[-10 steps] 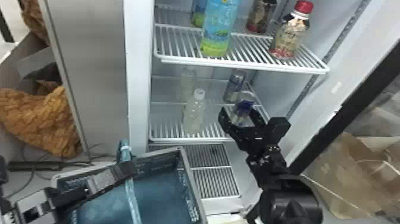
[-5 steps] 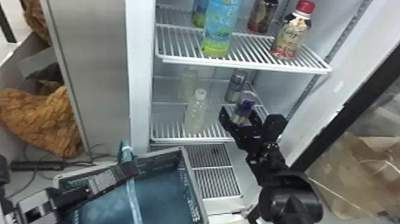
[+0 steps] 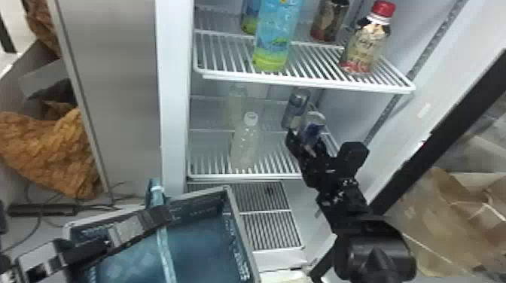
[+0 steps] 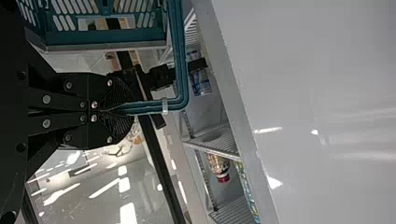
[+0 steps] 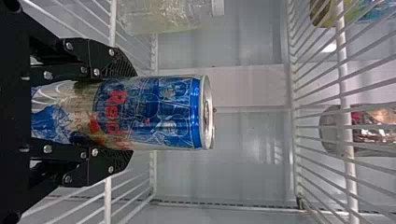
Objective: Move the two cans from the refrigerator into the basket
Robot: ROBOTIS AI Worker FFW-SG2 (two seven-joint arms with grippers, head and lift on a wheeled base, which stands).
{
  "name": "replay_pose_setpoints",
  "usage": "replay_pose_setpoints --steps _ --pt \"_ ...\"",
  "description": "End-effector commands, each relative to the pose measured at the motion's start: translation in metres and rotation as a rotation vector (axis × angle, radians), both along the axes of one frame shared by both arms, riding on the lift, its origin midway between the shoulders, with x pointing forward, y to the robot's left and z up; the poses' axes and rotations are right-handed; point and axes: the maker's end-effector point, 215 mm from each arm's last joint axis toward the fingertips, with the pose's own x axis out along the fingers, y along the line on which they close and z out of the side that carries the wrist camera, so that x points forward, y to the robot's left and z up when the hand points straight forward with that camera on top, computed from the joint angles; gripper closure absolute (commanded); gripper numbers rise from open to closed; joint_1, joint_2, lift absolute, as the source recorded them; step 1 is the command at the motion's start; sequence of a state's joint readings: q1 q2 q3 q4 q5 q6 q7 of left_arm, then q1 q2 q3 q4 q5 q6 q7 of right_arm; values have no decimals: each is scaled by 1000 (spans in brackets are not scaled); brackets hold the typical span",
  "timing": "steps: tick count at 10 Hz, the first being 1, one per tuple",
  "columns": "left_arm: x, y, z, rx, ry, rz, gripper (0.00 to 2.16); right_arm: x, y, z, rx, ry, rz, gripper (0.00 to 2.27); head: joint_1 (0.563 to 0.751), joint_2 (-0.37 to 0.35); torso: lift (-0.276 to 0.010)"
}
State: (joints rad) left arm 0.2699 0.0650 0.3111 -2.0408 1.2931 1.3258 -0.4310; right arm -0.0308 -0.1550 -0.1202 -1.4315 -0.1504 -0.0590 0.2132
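In the head view, my right gripper [image 3: 307, 141] is at the fridge's lower shelf [image 3: 211, 162], around the front blue-and-silver can [image 3: 313, 122]. In the right wrist view, the right gripper [image 5: 123, 113] has its fingers pressed to both sides of this can [image 5: 154, 112], whose top faces away from the palm. Another can [image 3: 297, 105] stands just behind it on the same shelf. My left gripper [image 3: 163, 218] is over the basket [image 3: 241, 233], at its handle [image 3: 165, 248]. In the left wrist view, the left gripper [image 4: 109, 109] is shut on the teal handle [image 4: 180, 56].
Two pale bottles, one in front [image 3: 244, 145] and one behind [image 3: 236, 101], stand left of the cans. The upper shelf [image 3: 312, 81] holds a blue-green bottle [image 3: 275, 37] and a red-capped bottle [image 3: 367, 41]. The fridge's side wall [image 3: 395, 139] rises right of the right arm.
The right gripper's fingers have closed in around the front can, and its left finger has shifted slightly right. The left arm and basket have stayed put.
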Motion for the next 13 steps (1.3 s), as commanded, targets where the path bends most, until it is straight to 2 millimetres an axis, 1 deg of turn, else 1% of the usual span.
replay_pose_setpoints --steps 1,3,6,8,10,11,13 --pt "0 1 -1 2 1 0 1210 -5 -2 7 -12 -14 -2 1282 695 -283 -219" --pt "0 1 0 1 0 0 1210 -20 2 14 4 -21 6 1282 695 -288 -219" --pt "-1 1 -1 1 3 0 1210 -50 19 27 48 -19 41 1282 695 -284 -219" --pt "-2 1 -2 1 5 0 1210 -66 27 35 69 -15 60 1282 695 -279 -219" --pt "-2 1 -2 -1 7 1 1210 -85 40 43 99 -15 86 1282 695 -273 -219" --pt "-3 1 -2 -3 9 1 1210 -95 50 43 127 -7 104 1282 695 -269 -219" --pt "-3 1 -2 -3 9 1 1210 -113 80 48 192 3 166 1282 695 -255 -219"
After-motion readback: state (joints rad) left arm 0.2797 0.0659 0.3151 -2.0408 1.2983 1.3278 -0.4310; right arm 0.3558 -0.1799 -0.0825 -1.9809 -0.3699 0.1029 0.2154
